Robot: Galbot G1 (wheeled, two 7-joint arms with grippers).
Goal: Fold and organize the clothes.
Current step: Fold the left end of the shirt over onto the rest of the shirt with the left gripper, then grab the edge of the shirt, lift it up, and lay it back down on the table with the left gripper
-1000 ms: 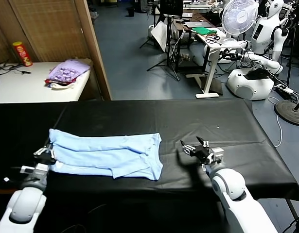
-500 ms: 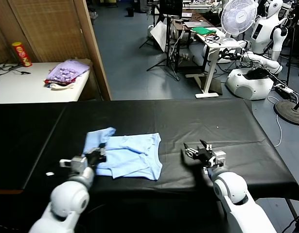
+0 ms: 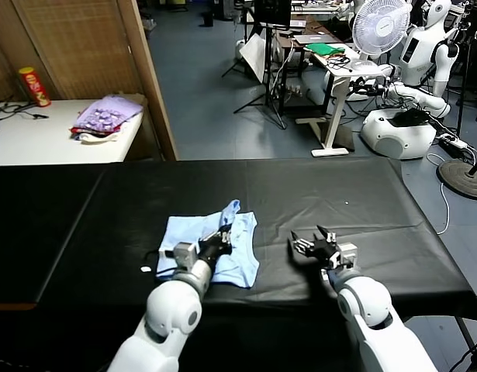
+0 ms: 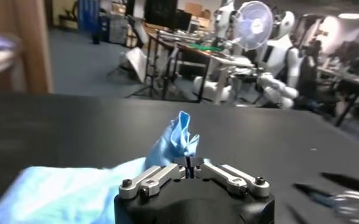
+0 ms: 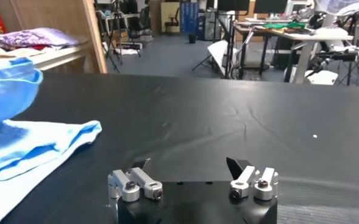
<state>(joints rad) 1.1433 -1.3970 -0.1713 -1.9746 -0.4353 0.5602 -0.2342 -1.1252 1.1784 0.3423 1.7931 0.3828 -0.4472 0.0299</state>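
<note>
The pale blue T-shirt (image 3: 236,263) lies on the black table (image 3: 339,194), doubled over into a short bundle. My left gripper (image 3: 221,239) is over its right half, shut on a pinch of the fabric that stands up in a peak (image 4: 178,137) above the jaws (image 4: 189,163). More of the shirt (image 4: 57,192) spreads flat beneath that wrist. To the right of the shirt, my right gripper (image 3: 314,246) hovers above the table, open with nothing between its fingers (image 5: 191,165). In the right wrist view the shirt (image 5: 27,146) lies off to one side, apart from that gripper.
A purple patterned cloth heap (image 3: 108,113) and a red can (image 3: 35,85) sit on a white table (image 3: 36,143) at the back left, beside a wooden partition (image 3: 149,77). Behind the black table stand a fan (image 3: 383,27), desks and another robot (image 3: 424,46).
My left gripper has carried the shirt's left end rightward over the rest, so the shirt now spans about half its earlier width. The right gripper has stayed in place.
</note>
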